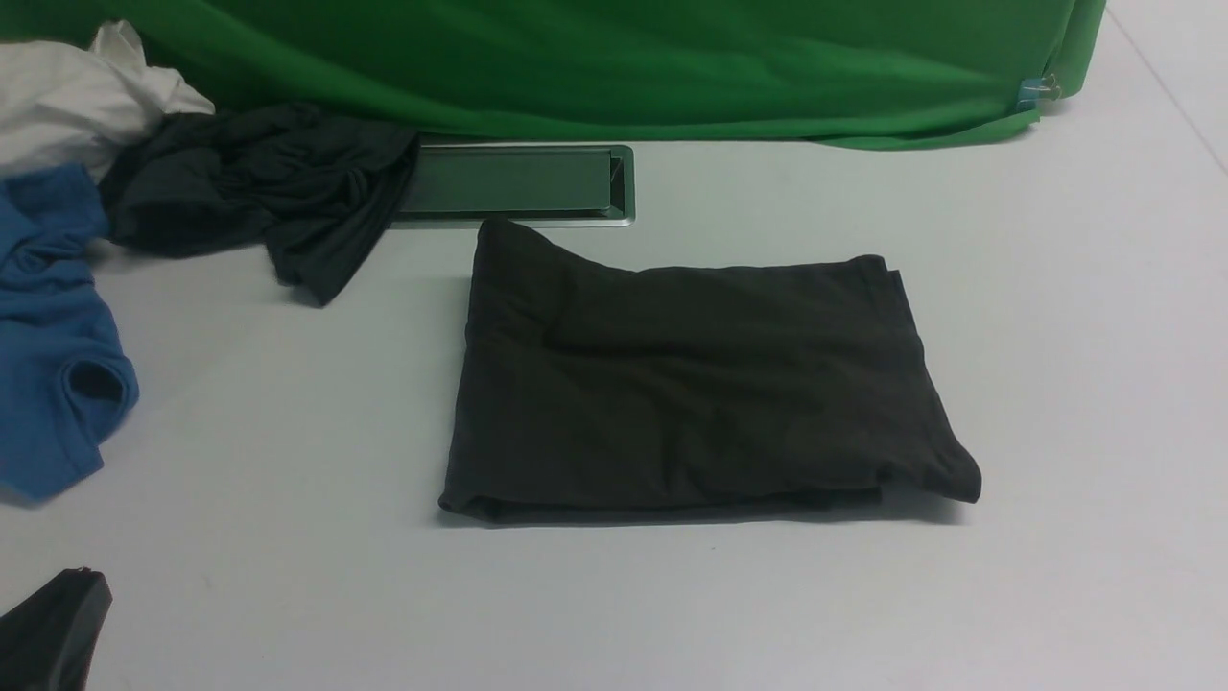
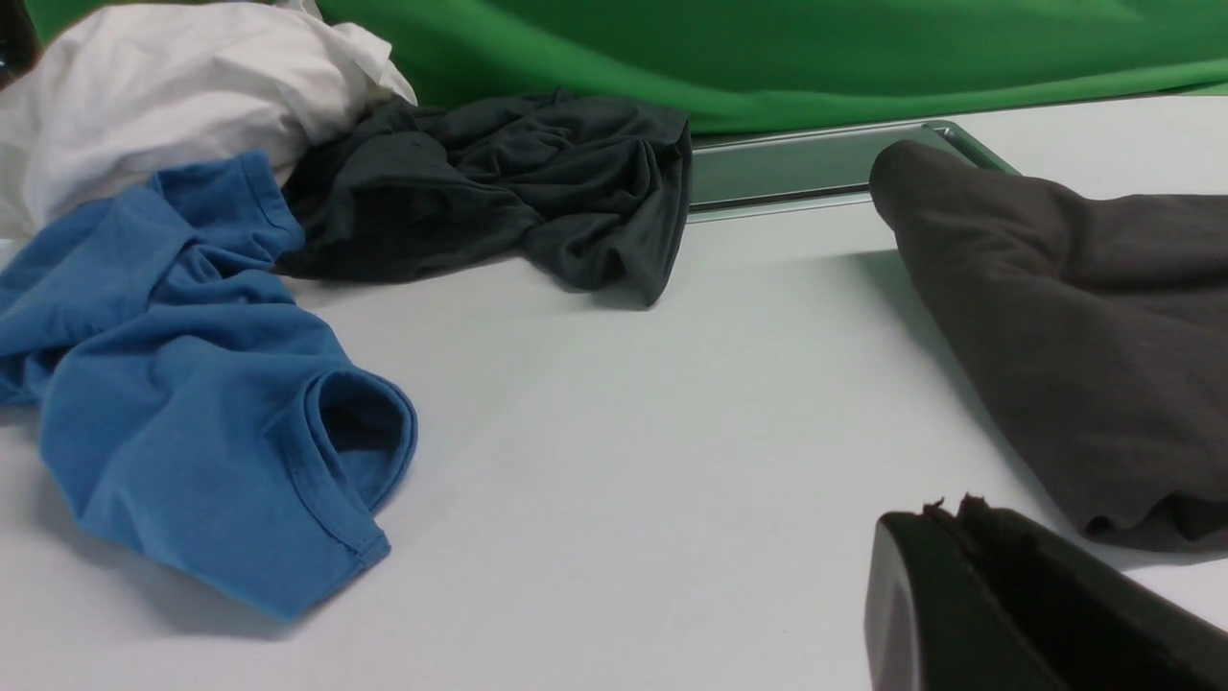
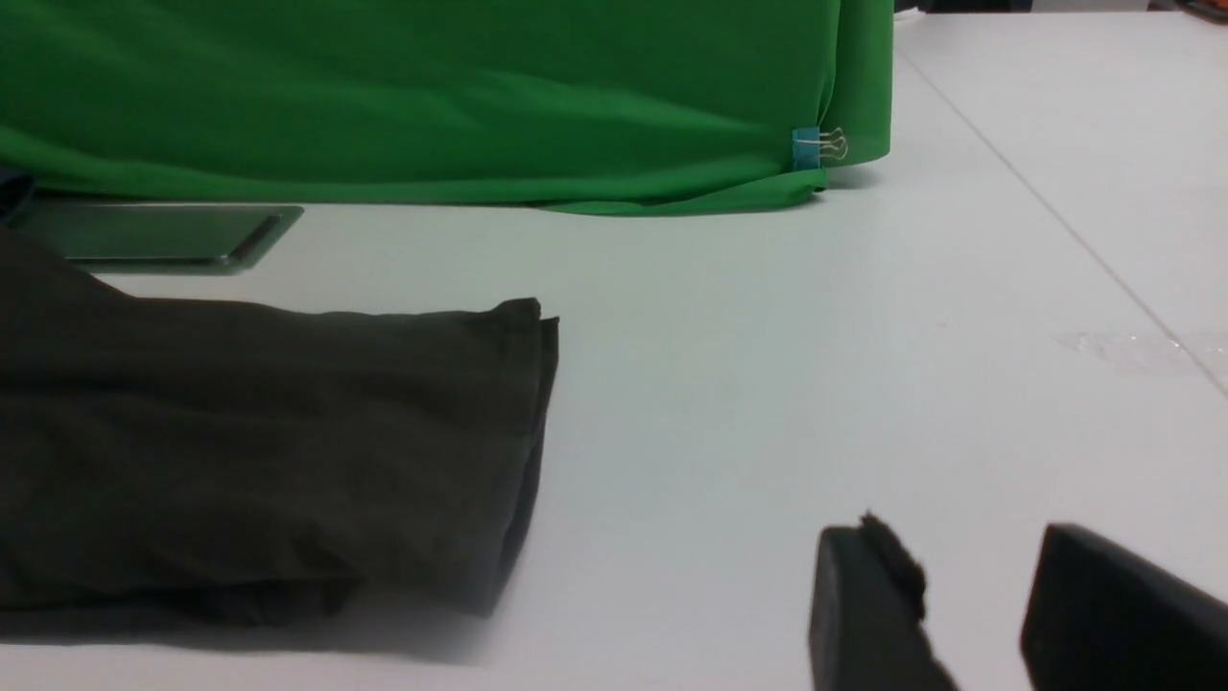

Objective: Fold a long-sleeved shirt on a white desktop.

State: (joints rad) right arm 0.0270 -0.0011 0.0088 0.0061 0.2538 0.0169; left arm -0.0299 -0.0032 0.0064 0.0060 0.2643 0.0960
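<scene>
folded long-sleeved shirt (image 1: 696, 384) flat on white desktop (image 1: 1055, 384), left claw (image 2: 945, 513) closed, right claw (image 3: 979, 576) parted, empty

- left gripper (image 2: 945, 513): plain matte black fingers, bits of frayed fuzz at the tips
- right gripper (image 3: 969, 552): same chunky black blocks, one pad (image 3: 868, 595) scruffy on its top edge
</scene>
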